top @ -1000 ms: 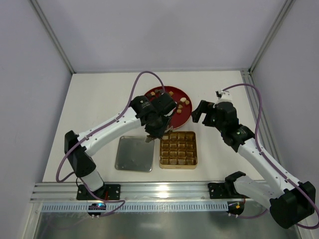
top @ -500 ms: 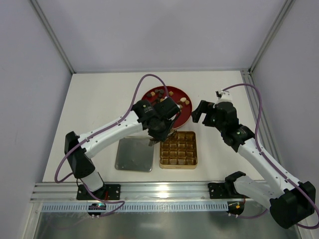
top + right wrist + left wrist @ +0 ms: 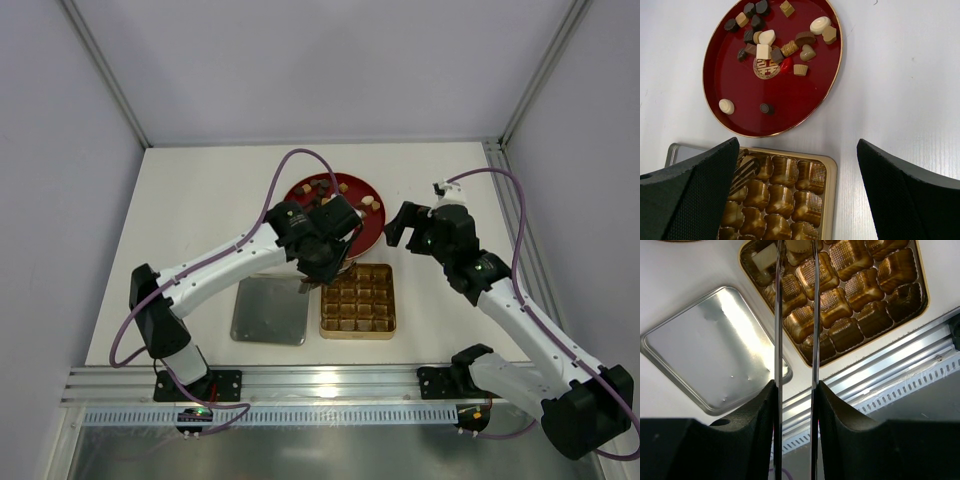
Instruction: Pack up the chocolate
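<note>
Several chocolates in dark, caramel and cream lie on the round red plate, also seen from the top. The gold tin with a grid of cells sits in front of the plate. My left gripper hangs over the tin's far-left corner. Its thin blades stand one cell apart, with a caramel-brown chocolate between the tips. A cream square chocolate lies in the corner cell. My right gripper is wide open and empty, right of the plate.
A silver lid lies flat left of the tin, also in the left wrist view. The aluminium rail runs along the table's near edge. White walls enclose the table on the left, far and right sides.
One second ago my left gripper was between plate and tin. It moved to the tin's far-left corner and has held still since. The right arm has not moved.
</note>
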{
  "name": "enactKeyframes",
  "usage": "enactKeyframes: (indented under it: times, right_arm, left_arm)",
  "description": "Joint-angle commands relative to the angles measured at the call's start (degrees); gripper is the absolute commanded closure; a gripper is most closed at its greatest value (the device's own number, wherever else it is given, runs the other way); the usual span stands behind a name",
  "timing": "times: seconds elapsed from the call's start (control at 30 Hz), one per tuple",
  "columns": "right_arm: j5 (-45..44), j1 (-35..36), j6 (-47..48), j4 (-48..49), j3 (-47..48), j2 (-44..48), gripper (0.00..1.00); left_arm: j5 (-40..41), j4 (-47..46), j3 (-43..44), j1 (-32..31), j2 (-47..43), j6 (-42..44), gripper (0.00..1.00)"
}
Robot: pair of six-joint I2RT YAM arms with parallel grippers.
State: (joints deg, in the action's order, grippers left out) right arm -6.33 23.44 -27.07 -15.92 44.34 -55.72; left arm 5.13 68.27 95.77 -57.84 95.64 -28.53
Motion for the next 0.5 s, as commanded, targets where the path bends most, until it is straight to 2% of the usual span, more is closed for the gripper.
enactKeyframes:
  times: [0.0,0.47]
  right_arm:
    - [-0.79,-0.15,0.44,0.89,0.93,1.67,0.00]
    - [-0.35,-0.15,0.00,1.51,0.31,1.41,0.00]
  left_arm:
    - [0.32,-2.35,0.30,-0.51,-0.19,-0.38,0.64]
    - [0.67,-2.00,0.12,-0.60,-0.36,-0.29,0.63]
